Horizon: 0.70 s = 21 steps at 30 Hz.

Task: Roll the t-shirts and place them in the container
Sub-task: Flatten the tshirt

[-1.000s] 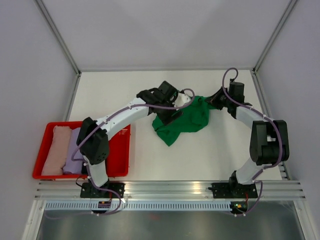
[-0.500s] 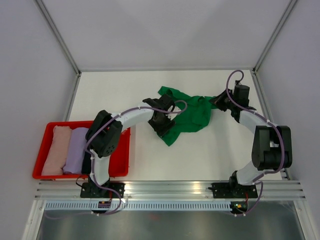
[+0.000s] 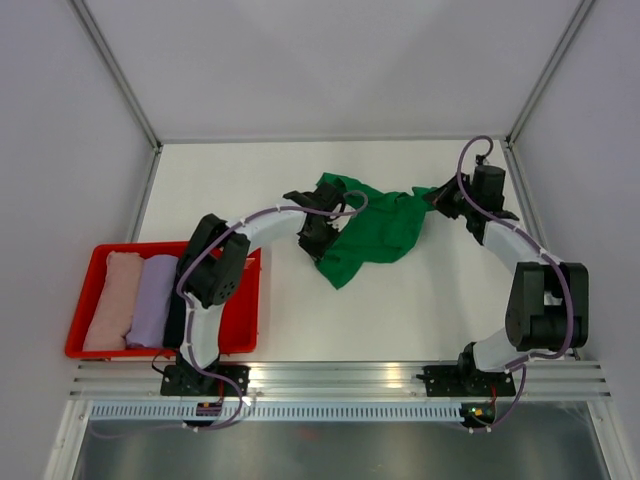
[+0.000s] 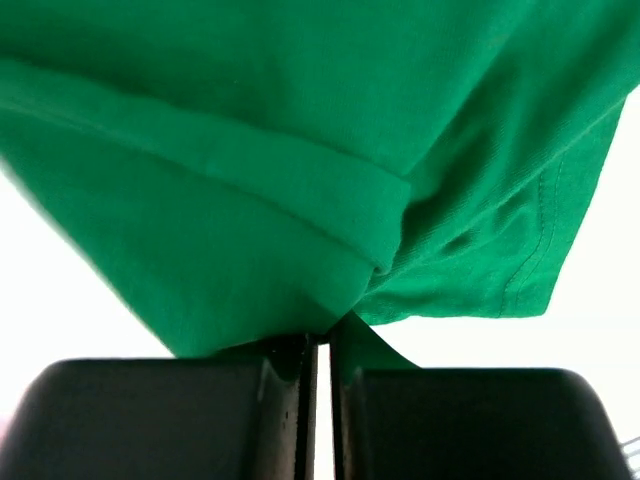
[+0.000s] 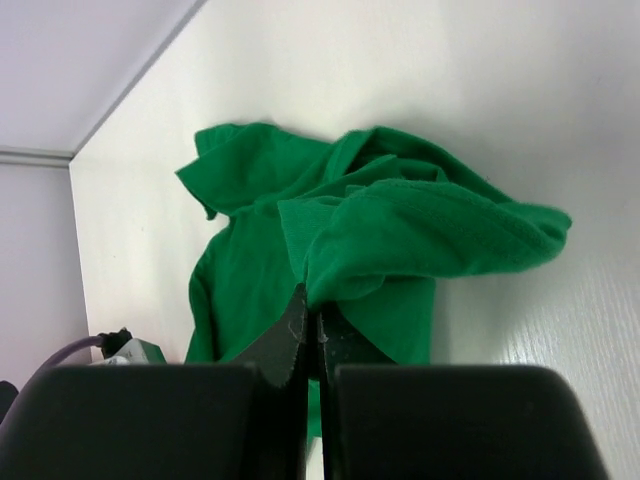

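**Item 1. Shallow red plastic tray** (image 3: 240,325). It sits at the near left of the white table top (image 3: 420,310), just beside the left arm's base. Three rolled shirts lie in it side by side:
- The pale pink rolled t-shirt (image 3: 110,300) is outermost.
- The lavender rolled t-shirt (image 3: 152,300) is in the middle.
- The black t-shirt (image 3: 175,322) is innermost and partly hidden under the left arm.

**Item 2. Bright green soft-cloth t-shirt** (image 3: 375,235). It lies mid-table toward the far right, well apart from the tray. It is unrolled and crumpled, stretched between the two grippers, with one pointed corner trailing toward the near edge.

**Item 3. Left gripper** (image 3: 322,240). It is at the green shirt's left edge. In the left wrist view the black fingers are pressed together with a fold of green cloth pinched between them (image 4: 318,345). A stitched hem runs down the right of that view.

**Item 4. Right gripper** (image 3: 437,198). It is at the shirt's far right corner, near the right frame post. In the right wrist view the fingers are closed (image 5: 312,310) on a bunched ridge of green cloth. The rest of the shirt lies on the table beyond.

**Item 5. Grey back wall panel** (image 3: 330,70). It stands beyond the table's far edge, between aluminium frame posts.
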Motion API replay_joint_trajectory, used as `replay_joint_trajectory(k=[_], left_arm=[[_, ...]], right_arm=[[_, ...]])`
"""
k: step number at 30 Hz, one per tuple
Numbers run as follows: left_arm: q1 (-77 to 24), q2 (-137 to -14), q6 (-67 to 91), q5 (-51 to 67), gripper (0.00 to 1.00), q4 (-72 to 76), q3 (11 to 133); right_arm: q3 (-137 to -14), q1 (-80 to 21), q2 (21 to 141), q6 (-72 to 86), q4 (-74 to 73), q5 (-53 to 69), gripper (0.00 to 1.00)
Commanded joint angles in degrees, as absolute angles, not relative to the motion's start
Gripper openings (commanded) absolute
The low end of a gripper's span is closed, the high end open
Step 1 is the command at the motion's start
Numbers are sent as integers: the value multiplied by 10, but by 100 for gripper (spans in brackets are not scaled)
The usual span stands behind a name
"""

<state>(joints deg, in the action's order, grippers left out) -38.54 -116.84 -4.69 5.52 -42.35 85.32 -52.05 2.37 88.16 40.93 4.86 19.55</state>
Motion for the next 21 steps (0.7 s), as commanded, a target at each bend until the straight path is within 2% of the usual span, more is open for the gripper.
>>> replay_joint_trajectory(k=[1, 6, 11, 18, 21], left_arm=[[-364, -1105, -62, 7, 2, -403, 893], [-305, -1028, -146, -61, 2, -403, 986], [-298, -956, -232, -51, 2, -409, 1056], [-302, -919, -310, -20, 2, -439, 1016], [-303, -935, -319, -6, 2, -454, 990]], right_arm=[[-593, 33, 832, 389, 28, 192, 0], [-739, 75, 792, 388, -32, 208, 0], [-830, 119, 737, 374, -102, 200, 0], [-723, 121, 613, 373, -124, 187, 0], [-680, 121, 606, 380, -116, 185, 0]])
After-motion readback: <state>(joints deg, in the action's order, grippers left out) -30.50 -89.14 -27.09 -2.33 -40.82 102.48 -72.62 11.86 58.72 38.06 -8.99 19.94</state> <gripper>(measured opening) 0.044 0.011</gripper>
